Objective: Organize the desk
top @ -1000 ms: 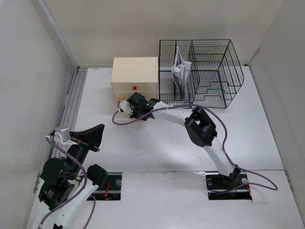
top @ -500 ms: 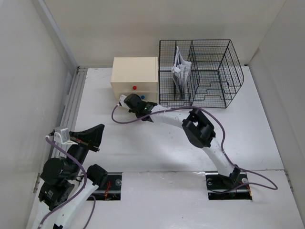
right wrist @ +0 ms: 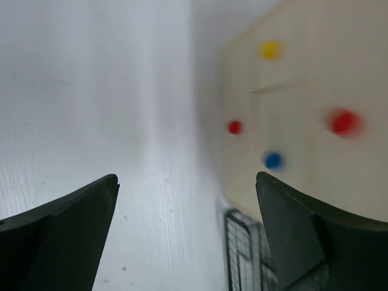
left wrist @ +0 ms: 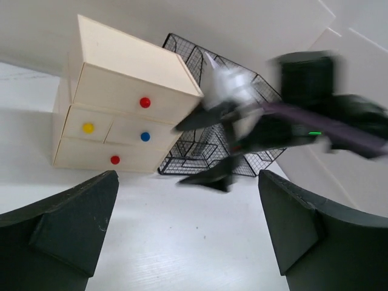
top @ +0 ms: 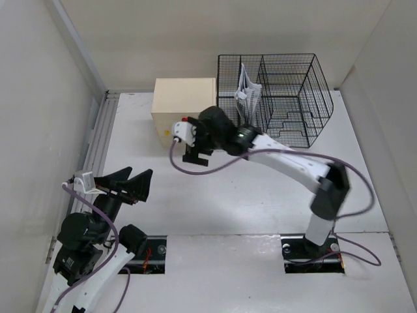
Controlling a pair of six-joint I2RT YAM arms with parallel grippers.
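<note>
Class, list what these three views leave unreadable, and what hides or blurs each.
Top view: the right arm covers most of the drawer box front.
Left wrist view: motion blur smears the right arm and its fingers.
Right wrist view: the drawer box is blurred, its seams faint.
Top view: print on the papers in the wire organizer is too small.
All views: drawer contents, behind shut fronts.
</note>
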